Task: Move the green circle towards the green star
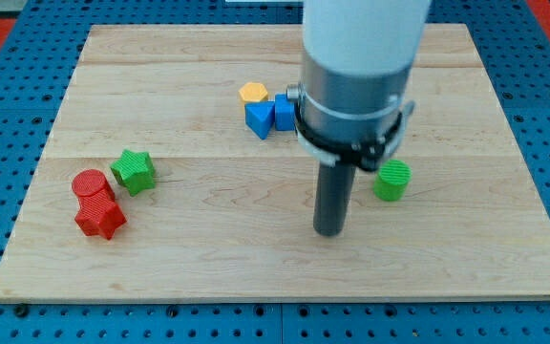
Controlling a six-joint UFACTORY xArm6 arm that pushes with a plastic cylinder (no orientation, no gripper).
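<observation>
Arm [363, 38]: wide white cylindrical shell, smooth and glossy, no markings visible, cut off at the view's top. Below the shell, a grey metallic band [356, 91], same width, slightly darker toward its lower edge. Under that, a black ring collar [351, 129] with a row of small separate light dots along it, and small black bracket-like lugs sticking out on the view's left and right sides. A tiny screw or fitting shows on the left edge of the band; details too small to tell. From the collar hangs a straight dark grey rod [332, 196], round, much narrower than the shell, plain surface, ending in my tip [327, 232], flat and blunt.
</observation>
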